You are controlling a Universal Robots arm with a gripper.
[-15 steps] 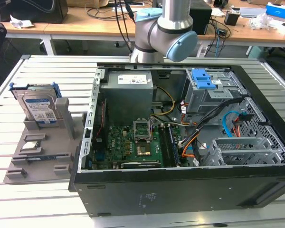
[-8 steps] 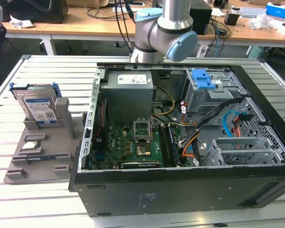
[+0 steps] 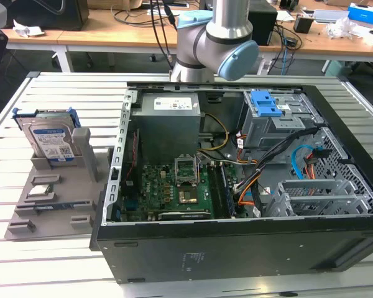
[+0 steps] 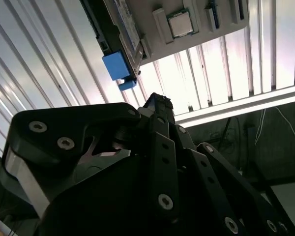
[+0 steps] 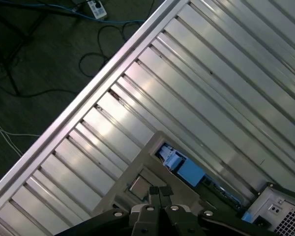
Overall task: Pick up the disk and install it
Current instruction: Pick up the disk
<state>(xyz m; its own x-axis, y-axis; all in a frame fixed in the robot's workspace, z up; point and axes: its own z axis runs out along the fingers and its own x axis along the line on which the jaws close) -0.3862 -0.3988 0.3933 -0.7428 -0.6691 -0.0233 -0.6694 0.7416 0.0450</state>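
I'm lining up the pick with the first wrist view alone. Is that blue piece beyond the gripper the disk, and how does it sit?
Observer: Yes. In the exterior view the disk stands upright in a gray holder, its label showing.
Operator: Where is the computer from there?
Observer: The computer case lies right beside the holder, on the exterior view's right.
Operator: Is the case closed?
Observer: No, its side is off and the motherboard is exposed.
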